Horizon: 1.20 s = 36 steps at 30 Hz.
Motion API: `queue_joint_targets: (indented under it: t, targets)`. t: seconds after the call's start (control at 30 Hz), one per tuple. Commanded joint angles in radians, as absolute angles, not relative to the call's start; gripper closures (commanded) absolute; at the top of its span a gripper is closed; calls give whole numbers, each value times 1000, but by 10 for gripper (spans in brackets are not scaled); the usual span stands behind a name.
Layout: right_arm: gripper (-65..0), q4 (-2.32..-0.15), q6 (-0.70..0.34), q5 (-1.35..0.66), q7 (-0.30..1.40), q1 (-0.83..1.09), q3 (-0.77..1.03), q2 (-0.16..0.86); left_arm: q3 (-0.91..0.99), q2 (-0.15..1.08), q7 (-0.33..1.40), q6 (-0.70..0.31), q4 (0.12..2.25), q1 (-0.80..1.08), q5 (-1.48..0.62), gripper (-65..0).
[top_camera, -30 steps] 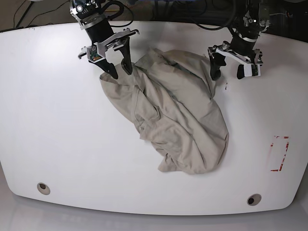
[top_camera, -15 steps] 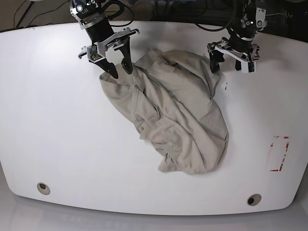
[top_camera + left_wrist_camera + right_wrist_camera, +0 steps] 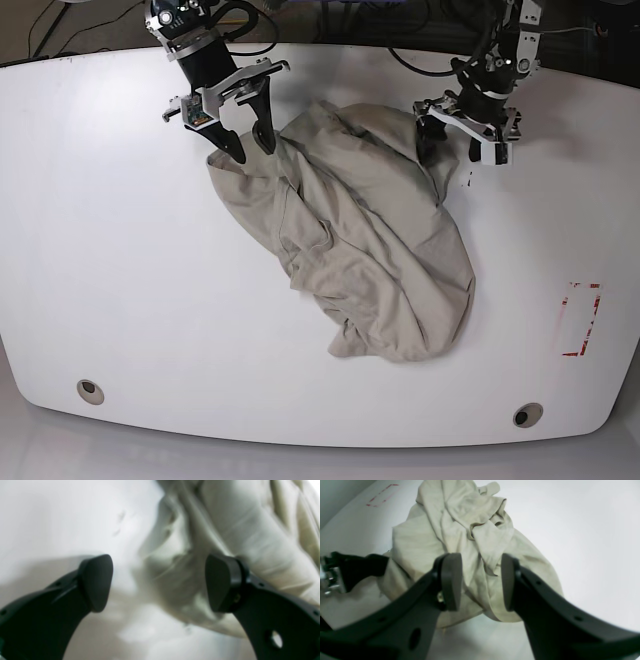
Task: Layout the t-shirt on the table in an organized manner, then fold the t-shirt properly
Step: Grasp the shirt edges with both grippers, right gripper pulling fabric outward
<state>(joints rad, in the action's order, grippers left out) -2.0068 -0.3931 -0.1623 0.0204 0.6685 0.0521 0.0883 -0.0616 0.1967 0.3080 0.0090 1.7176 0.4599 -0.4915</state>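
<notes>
The beige t-shirt (image 3: 370, 250) lies crumpled in a heap in the middle of the white table (image 3: 120, 280). My right gripper (image 3: 252, 150) points down at the shirt's far left corner. In the right wrist view its jaws (image 3: 480, 580) stand partly apart, with the t-shirt (image 3: 470, 517) showing through the gap. My left gripper (image 3: 452, 148) is wide open at the shirt's far right edge. The left wrist view is blurred and shows a fold of the t-shirt (image 3: 250, 530) between and beyond the spread fingers of that gripper (image 3: 160, 582).
A red dashed rectangle (image 3: 580, 320) marks the table near its right edge. Two round grey holes (image 3: 90, 391) (image 3: 527, 414) sit by the front edge. Dark cables run behind the far edge.
My left gripper has moved down at the shirt's far right edge, still wide open. The right gripper and the shirt have not moved.
</notes>
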Motion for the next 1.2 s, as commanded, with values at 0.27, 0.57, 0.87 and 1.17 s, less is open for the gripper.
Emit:
queue_joint_targets:
  t: [0.27,0.57,0.87,1.17]
  targets:
    - [-249,-2028,-398,-174,-8,674,54,91,-116,200,323,7,1666,427,-499,-386]
    - [-249,-2028,-398,-174,-8,667,54,91,-119,200,323,7,1664,429,-499,-117]
    - [-252,-2025,-397,-174,4,591,54,90,-116,200,323,7,1673,437,-501,-8]
    - [-254,-2014,-397,-186,245,387,48,84,-114,231,323,7,1736,486,-501,-3]
